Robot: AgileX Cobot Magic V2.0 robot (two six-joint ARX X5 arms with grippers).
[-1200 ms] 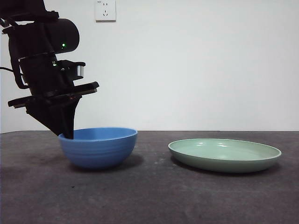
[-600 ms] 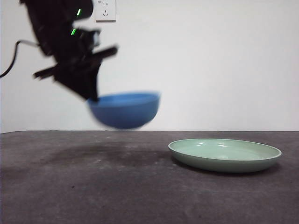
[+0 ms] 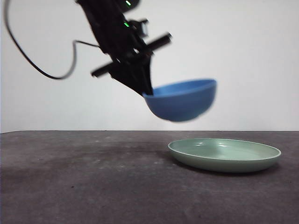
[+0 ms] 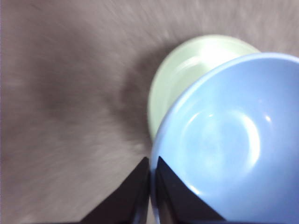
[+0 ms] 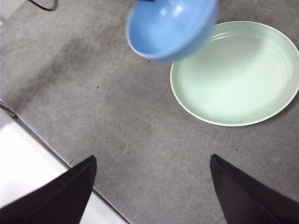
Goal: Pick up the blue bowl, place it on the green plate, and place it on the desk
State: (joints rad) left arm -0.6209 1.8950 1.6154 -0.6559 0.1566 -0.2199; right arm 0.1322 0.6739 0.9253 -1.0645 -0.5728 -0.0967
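Observation:
My left gripper (image 3: 145, 91) is shut on the rim of the blue bowl (image 3: 182, 99) and holds it in the air, tilted, above the desk (image 3: 93, 177) and just left of the green plate (image 3: 224, 154). In the left wrist view the jaws (image 4: 152, 186) pinch the bowl's (image 4: 224, 144) rim, and the plate (image 4: 187, 74) shows partly beneath it. The right wrist view shows the bowl (image 5: 170, 28) overlapping the plate's (image 5: 236, 74) edge. My right gripper (image 5: 152, 186) is open and empty, high above the desk.
The desk's edge and a pale floor (image 5: 32, 177) show in the right wrist view. A black cable (image 3: 42, 70) hangs from the left arm. A white wall stands behind the desk.
My left gripper lifted the blue bowl off the desk and carried it up and to the right, toward the green plate. The plate has not moved.

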